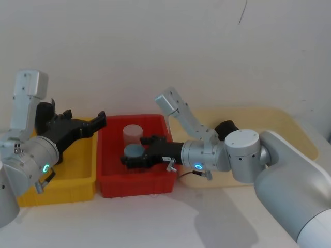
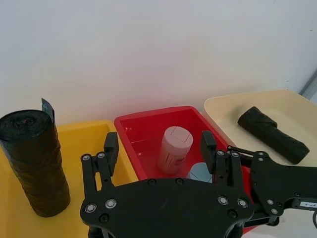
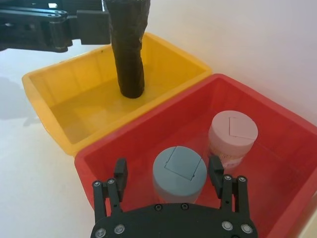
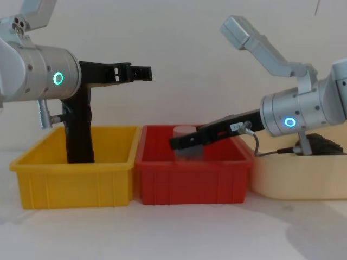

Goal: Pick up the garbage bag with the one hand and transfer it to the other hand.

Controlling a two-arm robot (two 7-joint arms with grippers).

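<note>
Upright inside the glossy yellow bin (image 2: 106,131), the garbage bag (image 2: 34,163) stands cylindrical.

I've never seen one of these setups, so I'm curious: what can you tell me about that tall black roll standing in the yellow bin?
The thick black cylindrical roll of plastic garbage bags stands upright in the yellow plastic bin, near its back wall. Its wrinkled film looks faintly glossy, and a loose flap sticks up at the top rim. It rises well above the bin's walls. Nothing grips it; the left end effector is open beside it.

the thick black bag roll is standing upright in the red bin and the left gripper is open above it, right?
Not quite: the garbage bag stands upright in the yellow bin, not the red bin, as the left wrist view shows. The left gripper is open above the bins.
</note>
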